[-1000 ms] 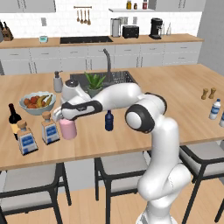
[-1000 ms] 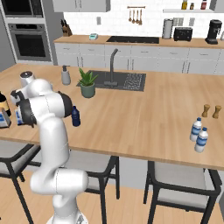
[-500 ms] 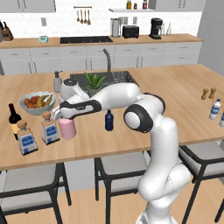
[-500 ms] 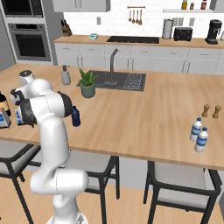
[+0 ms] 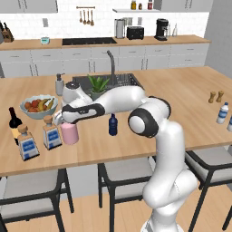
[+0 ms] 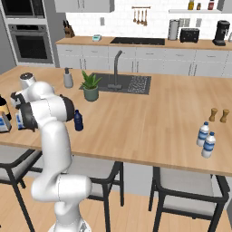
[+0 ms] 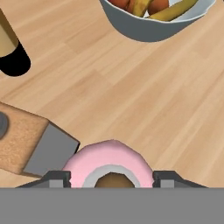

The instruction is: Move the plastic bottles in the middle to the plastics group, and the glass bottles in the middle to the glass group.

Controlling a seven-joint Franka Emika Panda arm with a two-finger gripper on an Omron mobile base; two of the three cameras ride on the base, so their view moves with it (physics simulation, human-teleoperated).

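Note:
The pale-pink bottle (image 5: pixel 69 133) stands on the island counter, beside two square clear blue-labelled bottles (image 5: pixel 51 136) (image 5: pixel 28 146) and the dark wine bottle (image 5: pixel 15 122). My gripper (image 5: pixel 65 120) hovers right over the pink bottle's top. In the hand view the pink bottle (image 7: pixel 109 159) sits directly below, and my gripper (image 7: pixel 111 179) is open, one fingertip (image 7: pixel 57 178) on each side of the neck, wider than it. The small navy bottle (image 5: pixel 113 125) stands alone to the right. Two pale blue-capped bottles (image 5: pixel 222 113) stand at the far right end.
A fruit bowl (image 5: pixel 38 107) sits just behind the pink bottle, close to the hand. A potted plant (image 5: pixel 98 86), soap dispenser (image 5: pixel 59 84) and the sink (image 5: pixel 122 81) lie further back. Brown shakers (image 5: pixel 215 96) stand near the right end. Stools (image 5: pixel 122 172) line the front edge.

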